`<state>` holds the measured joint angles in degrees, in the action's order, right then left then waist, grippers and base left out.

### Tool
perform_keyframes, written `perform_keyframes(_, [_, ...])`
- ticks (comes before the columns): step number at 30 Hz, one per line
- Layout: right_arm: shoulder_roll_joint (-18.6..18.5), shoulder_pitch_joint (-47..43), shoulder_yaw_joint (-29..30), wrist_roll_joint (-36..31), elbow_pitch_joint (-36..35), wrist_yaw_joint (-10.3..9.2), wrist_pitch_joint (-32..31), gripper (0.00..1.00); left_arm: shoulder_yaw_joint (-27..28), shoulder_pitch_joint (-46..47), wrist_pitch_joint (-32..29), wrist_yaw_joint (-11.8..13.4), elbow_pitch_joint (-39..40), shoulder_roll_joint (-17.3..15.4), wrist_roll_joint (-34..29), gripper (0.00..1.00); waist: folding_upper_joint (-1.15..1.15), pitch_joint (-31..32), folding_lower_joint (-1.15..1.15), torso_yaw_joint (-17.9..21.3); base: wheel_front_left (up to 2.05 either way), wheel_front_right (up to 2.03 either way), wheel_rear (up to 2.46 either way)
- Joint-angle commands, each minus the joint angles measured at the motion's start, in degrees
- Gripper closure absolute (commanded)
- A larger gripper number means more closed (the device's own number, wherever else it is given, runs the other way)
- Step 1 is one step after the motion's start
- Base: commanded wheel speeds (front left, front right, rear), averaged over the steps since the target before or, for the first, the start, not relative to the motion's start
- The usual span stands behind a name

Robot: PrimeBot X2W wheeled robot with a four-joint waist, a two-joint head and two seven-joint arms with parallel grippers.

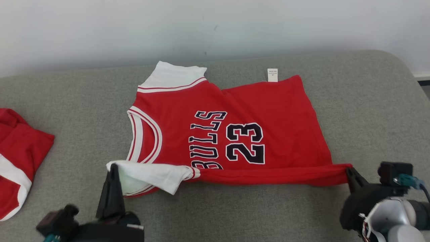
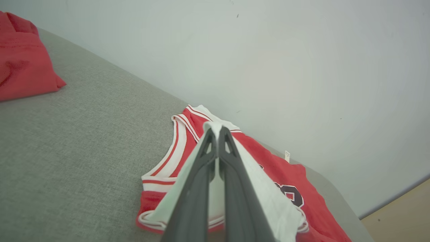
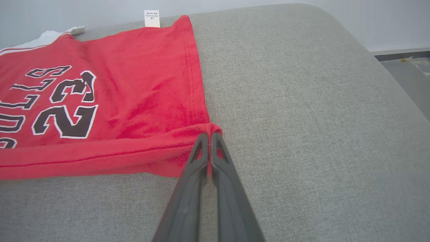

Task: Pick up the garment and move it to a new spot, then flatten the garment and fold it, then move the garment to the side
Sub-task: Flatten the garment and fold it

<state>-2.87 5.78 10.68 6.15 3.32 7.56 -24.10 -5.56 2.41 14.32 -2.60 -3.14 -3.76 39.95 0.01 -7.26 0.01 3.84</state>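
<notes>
left claw [image 1: 113, 167], right claw [image 1: 349, 171] pinch one jersey [image 1: 268, 111]; one other garment [image 1: 20, 151].

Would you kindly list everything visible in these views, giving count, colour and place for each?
jersey: one, red with white sleeves and black "BULLS 23", spread mid-cushion.
care label: one, white, at the jersey's far edge.
other garment: one, red and white, at the cushion's left edge.
cushion: one, grey, beneath everything.
wall: one, pale, behind the cushion.
left hand: one, dark, shut on the jersey's white near sleeve.
right hand: one, dark, shut on the jersey's red hem corner.
</notes>
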Motion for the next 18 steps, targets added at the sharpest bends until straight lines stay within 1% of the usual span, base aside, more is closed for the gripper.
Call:
perform_keyframes(1, [0.0, 1.3, -0.9, -0.5, 1.0, -0.15, 0.1, 1.00, -0.6, 2.0, -0.5, -0.2, -1.5, -0.6, -1.1, 1.00, -0.01, -0.6, -0.01, 0.1, 0.00, 0.00, 0.00])
perform_keyframes(6, [0.0, 6.2, -3.6, -1.8, 4.9, -0.15, -0.1, 1.00, -2.1, 8.2, -1.0, 0.1, -7.1, -1.5, -3.9, 1.00, -0.01, -2.2, -0.01, 0.7, 0.00, 0.00, 0.00])
perform_keyframes(10, [0.0, 9.7, -4.3, -2.7, 8.3, -0.15, 0.7, 1.00, -2.6, 11.6, -0.7, 0.2, -10.4, -1.6, -4.8, 1.00, -0.01, -3.4, -0.01, 0.9, 0.00, 0.00, 0.00])
perform_keyframes(14, [0.0, 12.8, -3.5, -3.9, 11.4, -0.15, 2.2, 1.00, -2.5, 14.3, -0.3, 1.0, -13.3, -2.0, -6.0, 1.00, -0.01, -4.4, -0.01, 0.7, 0.00, 0.00, 0.00])
perform_keyframes(18, [-0.1, 15.9, -1.5, -5.1, 14.8, -0.15, 5.1, 1.00, -2.9, 17.3, -0.1, 1.4, -16.8, -2.7, -7.6, 1.00, -0.01, -5.4, -0.01, 0.3, 0.00, 0.00, 0.00])
